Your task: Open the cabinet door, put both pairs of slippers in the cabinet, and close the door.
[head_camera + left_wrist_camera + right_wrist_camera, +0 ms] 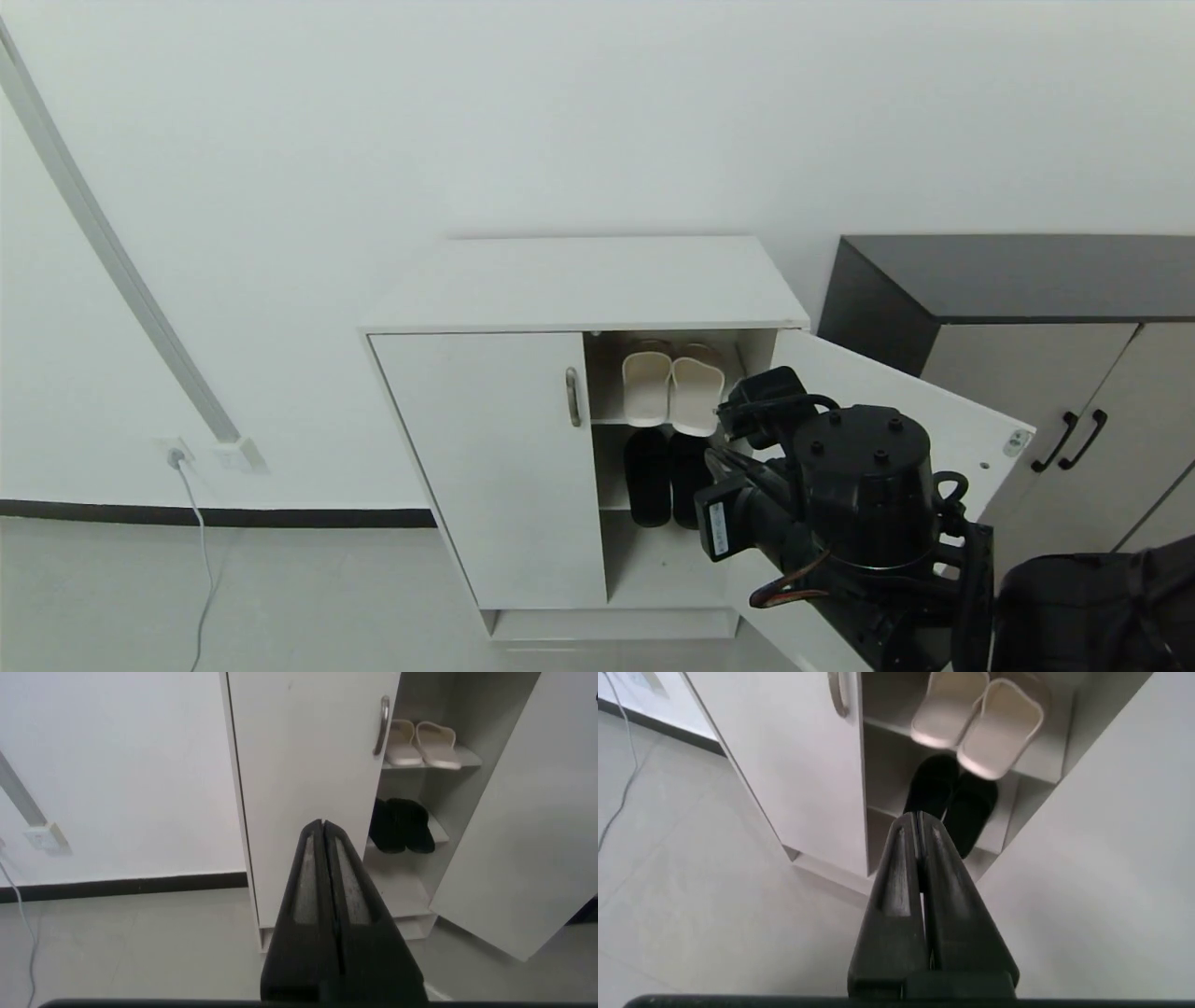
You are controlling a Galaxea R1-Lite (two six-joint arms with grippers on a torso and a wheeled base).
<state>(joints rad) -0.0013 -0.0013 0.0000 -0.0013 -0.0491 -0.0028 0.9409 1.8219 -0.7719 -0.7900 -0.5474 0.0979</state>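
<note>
Slippers shelved, I held left gripper and right gripper, jaws together, before the open door, ready to push it shut

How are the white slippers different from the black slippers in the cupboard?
Colour: the white slippers are pale cream, and the black slippers are dark all over.
Place: the white slippers sit on the top shelf, and the black slippers sit on the shelf below.
Same: each pair lies side by side, and both are in the open half of the cabinet.
</note>
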